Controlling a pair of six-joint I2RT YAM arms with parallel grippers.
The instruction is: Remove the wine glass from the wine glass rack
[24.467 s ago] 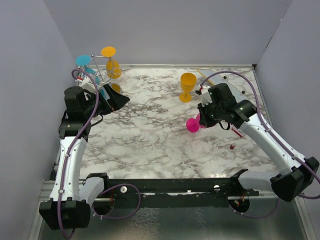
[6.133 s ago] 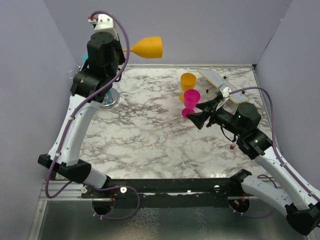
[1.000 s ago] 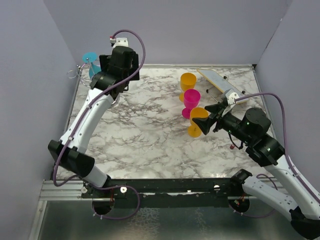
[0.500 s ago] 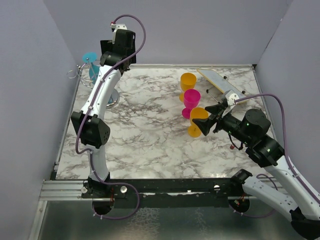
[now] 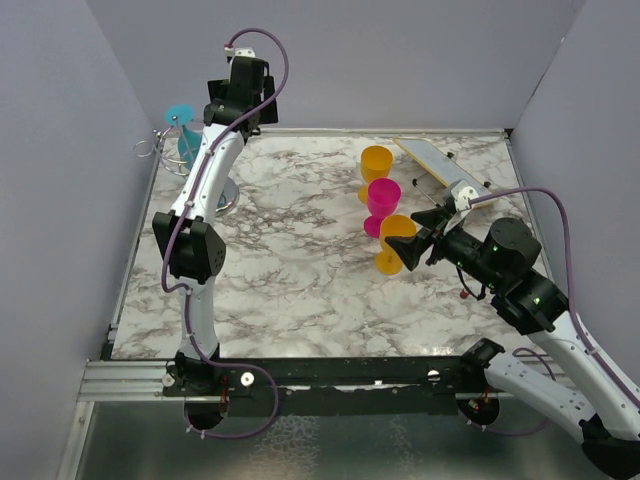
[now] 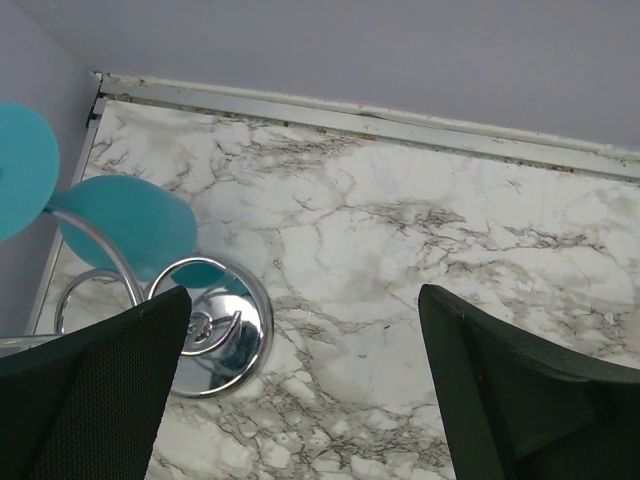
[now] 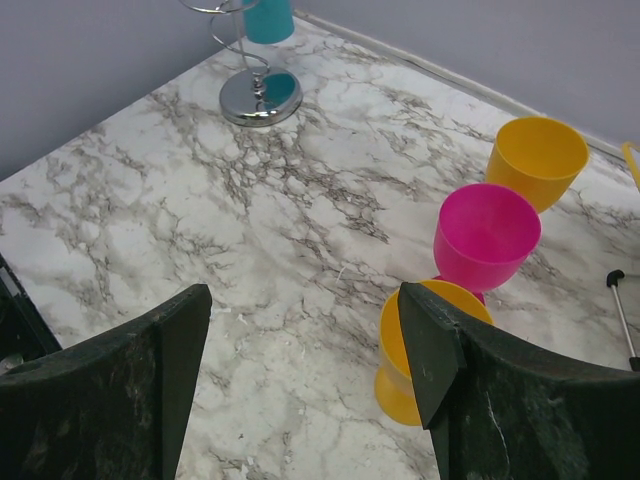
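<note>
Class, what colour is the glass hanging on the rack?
The glass is turquoise, clearest in the left wrist view.

- Top external: high behind, overlooking the whole grey-veined marble tabletop (image 5: 300,270).
- Left wrist: steeply down onto the silver wire rack with shiny disc base (image 6: 225,340).
- Right wrist: high, facing across toward that same rack.

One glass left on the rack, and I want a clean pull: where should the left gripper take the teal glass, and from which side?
Probably the bowl of the teal glass. It hangs upside down from the wine glass rack, foot above the wire hoop, so the bowl is the free part. Bring the open left gripper in from the table side; walls close the corner behind.
</note>
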